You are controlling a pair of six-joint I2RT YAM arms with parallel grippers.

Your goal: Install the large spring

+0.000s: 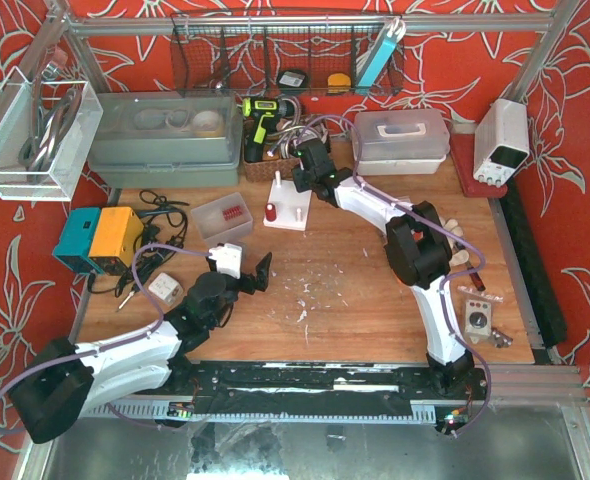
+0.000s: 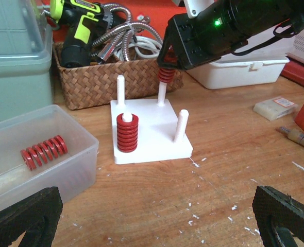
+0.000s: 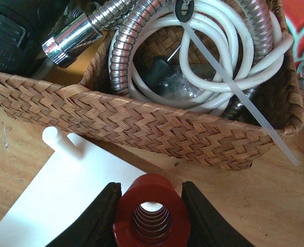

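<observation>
My right gripper (image 3: 149,216) is shut on the large spring (image 3: 149,213), a red coil held upright between its black fingers (image 3: 98,216). It hangs over the back peg (image 2: 162,92) of the white peg base (image 2: 152,128), and the peg's white tip shows through the coil's bore. In the left wrist view the spring (image 2: 166,75) sits around the top of that peg. Another red spring (image 2: 127,133) is seated on the front-left peg. My left gripper (image 2: 152,226) is open and empty, low over the table in front of the base (image 1: 288,210).
A clear tub (image 2: 18,170) left of the base holds a loose red spring (image 2: 44,152). A woven basket (image 3: 141,128) of hoses stands right behind the base, with a green drill (image 2: 74,25) in it. White lidded boxes (image 1: 400,140) sit at back right.
</observation>
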